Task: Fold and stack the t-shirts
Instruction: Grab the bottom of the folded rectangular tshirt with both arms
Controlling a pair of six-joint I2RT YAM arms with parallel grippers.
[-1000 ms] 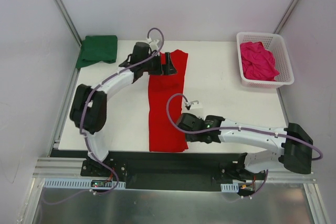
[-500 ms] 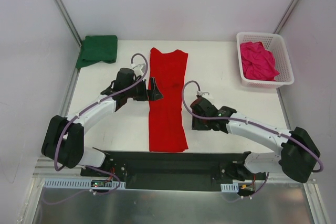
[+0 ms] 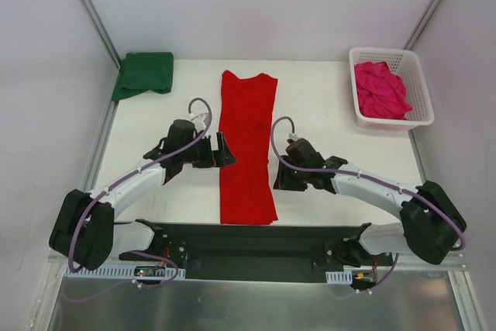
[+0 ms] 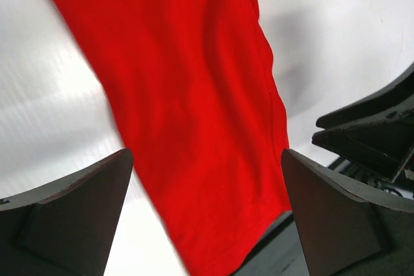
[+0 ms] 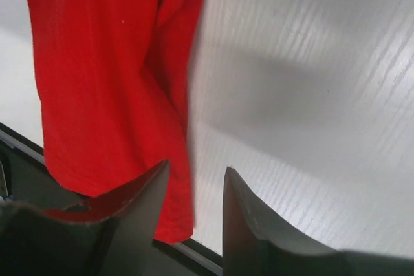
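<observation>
The bright red t-shirt (image 3: 248, 145) lies flat as a long narrow strip down the middle of the table. It also shows in the left wrist view (image 4: 194, 95) and the right wrist view (image 5: 103, 75). My left gripper (image 3: 225, 149) is open wide and empty at the strip's left edge; in its wrist view (image 4: 207, 154) the red cloth lies below the gap. My right gripper (image 3: 277, 179) is open by a narrow gap and empty (image 5: 196, 167), just off the strip's right edge. The dark green t-shirt (image 3: 143, 74) lies folded at the far left corner. The magenta-pink t-shirt (image 3: 380, 89) lies crumpled in the basket.
The white lattice basket (image 3: 419, 94) stands at the far right. The table's dark front rail (image 3: 248, 236) runs just below the red strip's near end. Bare white table (image 3: 333, 114) lies between the strip and the basket.
My left gripper has pulled back from the strip's far end to its middle left, leaving the far end flat. My right gripper has shifted only slightly near the strip's right edge.
</observation>
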